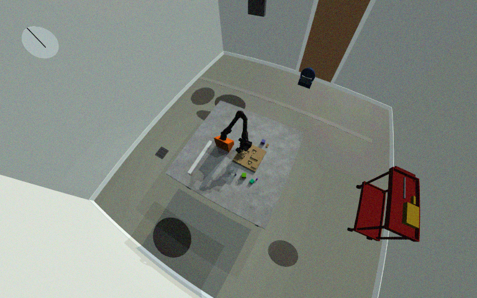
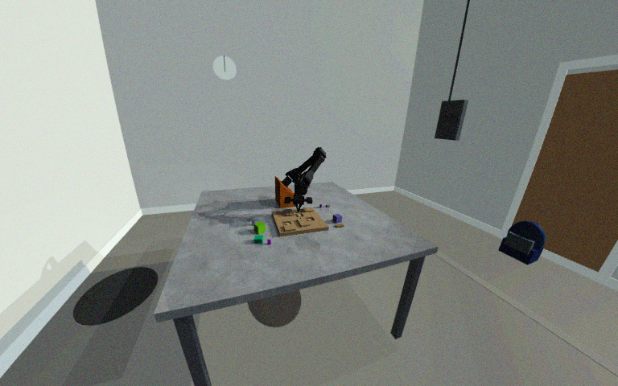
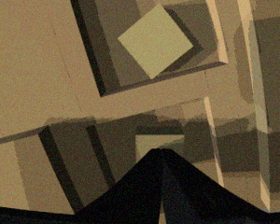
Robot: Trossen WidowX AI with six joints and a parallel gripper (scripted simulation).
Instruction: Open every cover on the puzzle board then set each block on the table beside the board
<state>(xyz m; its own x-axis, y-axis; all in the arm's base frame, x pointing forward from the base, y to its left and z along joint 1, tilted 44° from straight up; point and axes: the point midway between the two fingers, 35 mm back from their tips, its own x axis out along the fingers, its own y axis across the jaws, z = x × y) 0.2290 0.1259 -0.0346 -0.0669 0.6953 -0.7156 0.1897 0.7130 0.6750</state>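
Note:
The tan puzzle board point(image 1: 240, 161) point(image 2: 321, 226) point(image 3: 28, 84) lies on the table, with several open recesses. In the wrist view a pale yellow, square-topped block point(image 3: 155, 42) sits turned inside a well. A second pale square piece point(image 3: 151, 141) shows in the neighbouring recess, partly hidden behind the fingertips. My gripper point(image 3: 161, 159) point(image 2: 298, 211) is shut and empty, its tips over that recess at the board's arm side. Cover positions are too small to tell in the top and exterior views, and the arm hides part of the board.
On the table point(image 2: 236, 268) beside the board lie a green block point(image 1: 243, 175) point(image 2: 260, 227), a teal block point(image 1: 251, 181) point(image 2: 258, 239), a small purple piece point(image 1: 256, 179) point(image 2: 269, 241), a violet block point(image 1: 263, 141) point(image 2: 337, 218) and a brown piece point(image 1: 267, 145) point(image 2: 339, 225). An orange wedge point(image 1: 224, 143) stands at the arm's base.

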